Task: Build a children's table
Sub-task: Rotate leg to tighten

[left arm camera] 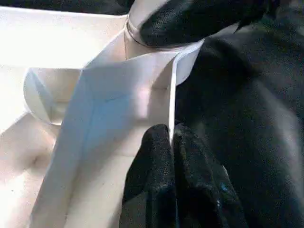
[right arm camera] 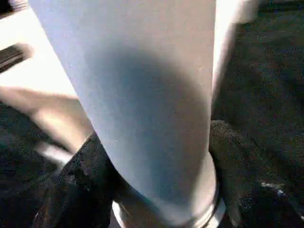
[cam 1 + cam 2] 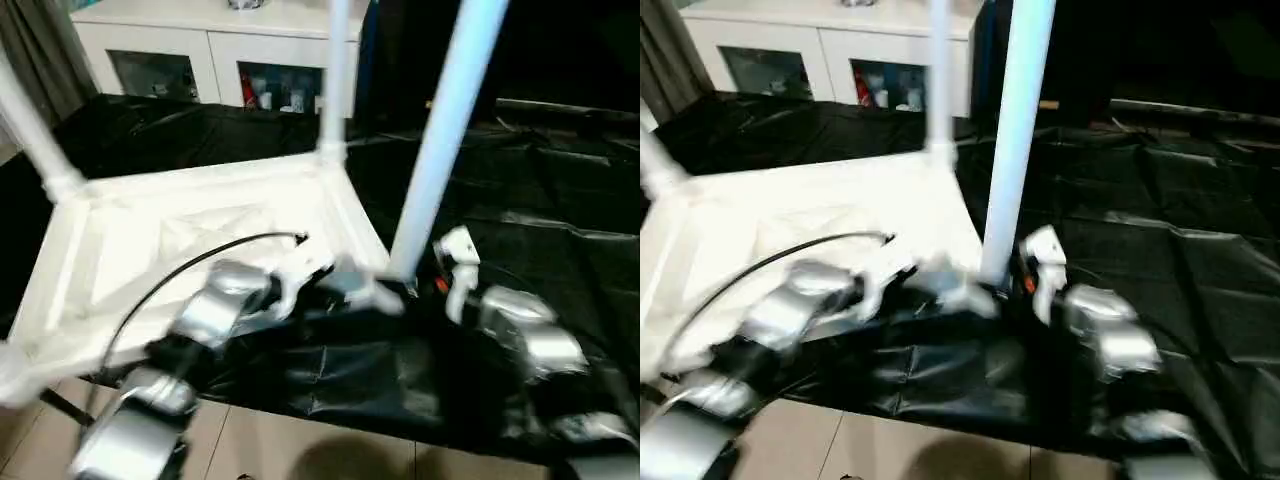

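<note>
1. The two head views look forward and down from just above the silver forearms, over the upturned table top on black sheeting, with a white cabinet at the back
2. The right eye sits slightly to one side, so the nearest leg lies further left in its picture
3. The left wrist view sits very near the table rim
4. The right wrist view looks at that same leg from close up
</note>
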